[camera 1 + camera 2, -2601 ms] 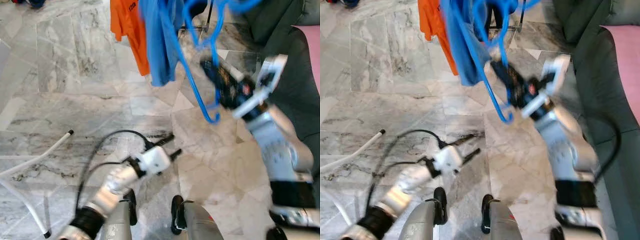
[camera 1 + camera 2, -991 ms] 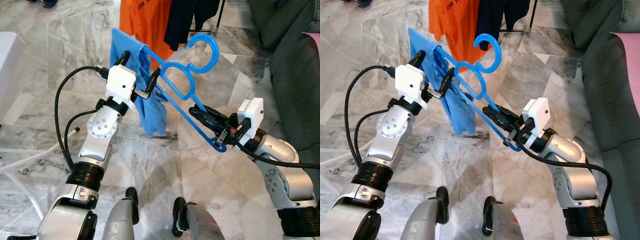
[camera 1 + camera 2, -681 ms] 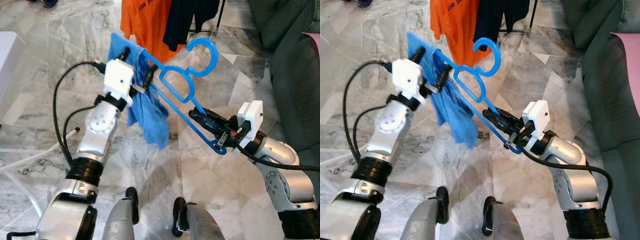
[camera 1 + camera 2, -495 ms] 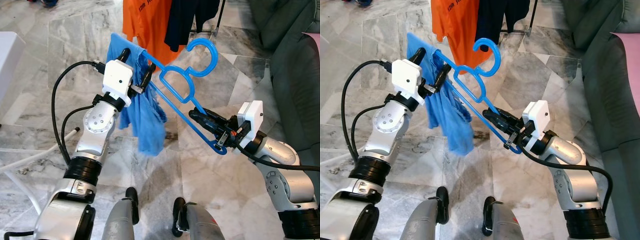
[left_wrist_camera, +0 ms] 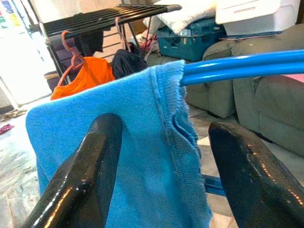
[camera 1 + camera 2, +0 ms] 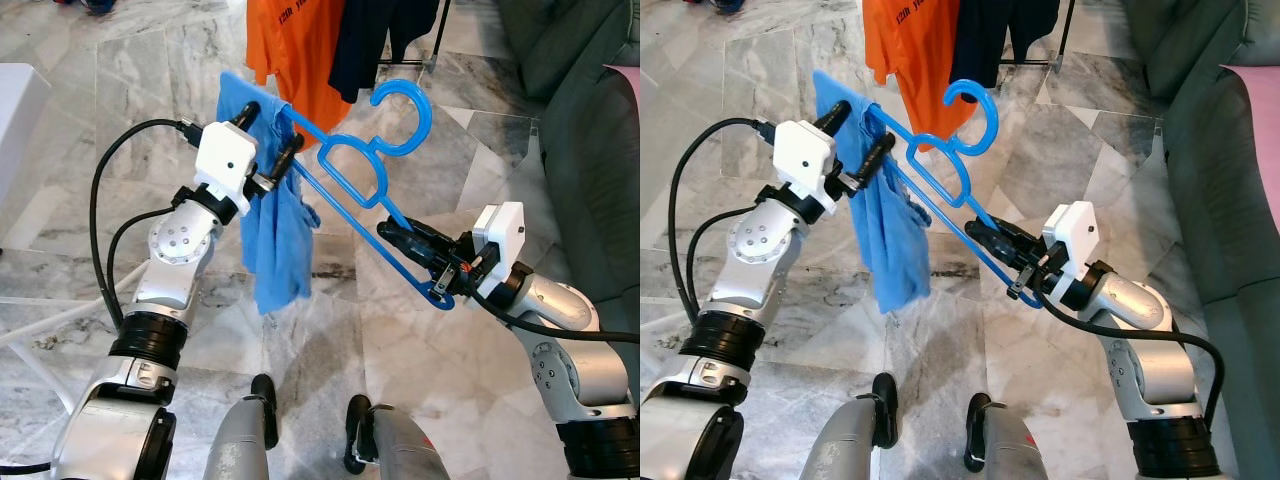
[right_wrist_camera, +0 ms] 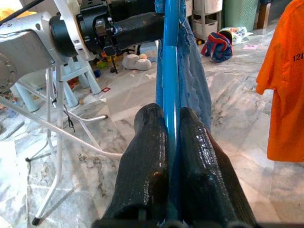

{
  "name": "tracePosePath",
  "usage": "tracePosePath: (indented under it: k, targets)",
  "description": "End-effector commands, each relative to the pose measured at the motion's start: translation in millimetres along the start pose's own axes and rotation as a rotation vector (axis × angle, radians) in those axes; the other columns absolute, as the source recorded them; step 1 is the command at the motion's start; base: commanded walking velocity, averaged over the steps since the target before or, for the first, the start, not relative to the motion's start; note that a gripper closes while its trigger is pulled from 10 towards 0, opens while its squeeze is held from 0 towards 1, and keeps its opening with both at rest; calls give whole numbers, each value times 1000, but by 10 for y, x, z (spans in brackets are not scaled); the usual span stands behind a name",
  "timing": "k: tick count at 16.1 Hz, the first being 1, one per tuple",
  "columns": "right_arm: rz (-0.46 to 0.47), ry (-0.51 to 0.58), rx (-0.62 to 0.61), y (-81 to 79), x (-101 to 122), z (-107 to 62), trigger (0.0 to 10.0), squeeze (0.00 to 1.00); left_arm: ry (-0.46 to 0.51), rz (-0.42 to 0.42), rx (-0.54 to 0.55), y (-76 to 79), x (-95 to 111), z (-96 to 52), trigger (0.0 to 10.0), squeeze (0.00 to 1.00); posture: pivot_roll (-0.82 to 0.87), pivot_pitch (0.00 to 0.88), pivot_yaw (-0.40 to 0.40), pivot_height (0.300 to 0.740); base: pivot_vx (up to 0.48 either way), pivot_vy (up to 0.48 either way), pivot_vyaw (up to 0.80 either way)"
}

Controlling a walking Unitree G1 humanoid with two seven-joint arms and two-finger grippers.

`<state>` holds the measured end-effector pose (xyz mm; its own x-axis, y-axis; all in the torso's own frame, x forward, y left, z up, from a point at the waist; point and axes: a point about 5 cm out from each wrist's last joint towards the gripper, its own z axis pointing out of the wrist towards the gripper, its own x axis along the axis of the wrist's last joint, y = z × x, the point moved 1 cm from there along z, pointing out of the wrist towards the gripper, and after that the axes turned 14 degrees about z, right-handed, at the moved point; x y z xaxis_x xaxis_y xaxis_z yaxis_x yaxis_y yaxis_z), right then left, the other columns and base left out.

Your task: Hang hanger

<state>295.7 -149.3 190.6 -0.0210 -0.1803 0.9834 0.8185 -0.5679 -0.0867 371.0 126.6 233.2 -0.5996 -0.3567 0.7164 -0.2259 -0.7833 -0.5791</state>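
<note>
- Progress: blue hanger (image 6: 355, 170) is in the air between both arms, not yet on the drying rack (image 5: 102, 16); its hook points up toward the rack's clothes, free of any bar.
- Blue cloth (image 6: 272, 240) is draped over the hanger's left shoulder end and hangs down slack (looks only partly seated, bunched at that end).
- Left to do, as I judge it: finish settling the cloth, then lift the hook to the rack bar near the orange shirt (image 6: 295, 45) and dark garment (image 6: 375, 35), and let go.
- Right gripper (image 6: 425, 262): fingers clamped tight on the hanger's lower right end; the right wrist view shows the blue bar pinched between both pads, no gap.
- Left gripper (image 6: 262, 140): fingers spread wide, straddling the cloth-covered end of the hanger; in the left wrist view the cloth reaches behind and past the left finger, with only its right edge between the fingers (not pinching, contact with the cloth can't be confirmed).
- Hanger is tilted, high at the left gripper and low at the right one.
- Marble floor (image 6: 120, 90) below, grey sofa (image 6: 590, 120) to the robot's right.
</note>
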Motion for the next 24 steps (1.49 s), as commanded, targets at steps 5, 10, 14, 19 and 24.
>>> tracePosePath:
  k: [5, 10, 14, 19, 24]
  targets:
    - [-16, 9, 35, -58, 15, 3, 10000, 0, 11, 1, -32, -46, 14, 8, 0, 0, 19, 322, 12, 740, 0, 0, 0]
    - [-21, 5, 37, -60, 11, 7, 10000, 0, 18, -7, -46, -44, 16, 17, 0, 0, 17, 319, 12, 740, 0, 0, 0]
    - [-21, 1, 37, -58, 1, 16, 10000, 0, 28, -3, -48, -63, 27, 13, 0, 0, 21, 321, 9, 740, 0, 0, 0]
    - [-19, 5, 33, -60, -9, 32, 10000, 0, 27, -3, -57, -76, 15, 4, 0, 0, 25, 324, 13, 740, 0, 0, 0]
    - [-19, 5, 11, -50, -37, 29, 10000, 0, 52, -9, -88, -38, 58, 1, 0, 0, 26, 325, 18, 740, 0, 0, 0]
